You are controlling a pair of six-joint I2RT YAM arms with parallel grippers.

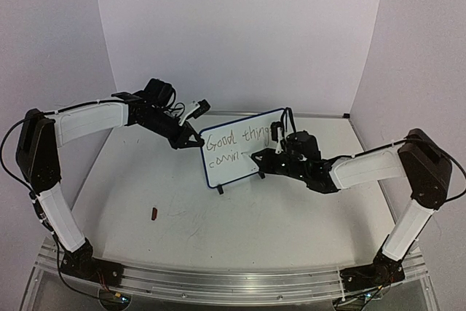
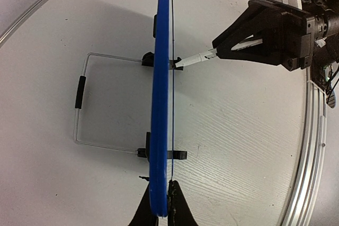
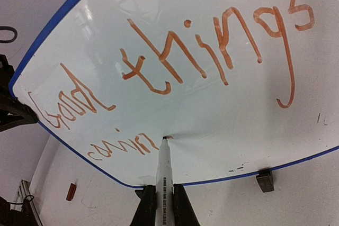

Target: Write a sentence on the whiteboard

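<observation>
Top view: the whiteboard (image 1: 240, 158) stands mid-table (image 1: 291, 216). A small reddish bit (image 1: 154, 214) lies well apart, front-left. The left gripper (image 1: 192, 140) meets the board's left edge. The right gripper (image 1: 262, 156) hides the end of the second line.

Left wrist: I see the board edge-on with a blue rim. The left gripper is clamped on it, with a wire frame (image 2: 79, 104) behind.

Right wrist: the right gripper is closed on the marker (image 3: 164, 175), tip touching the board. The sentence (image 3: 175, 59), orange-brown here, reads "Good things / comin".
</observation>
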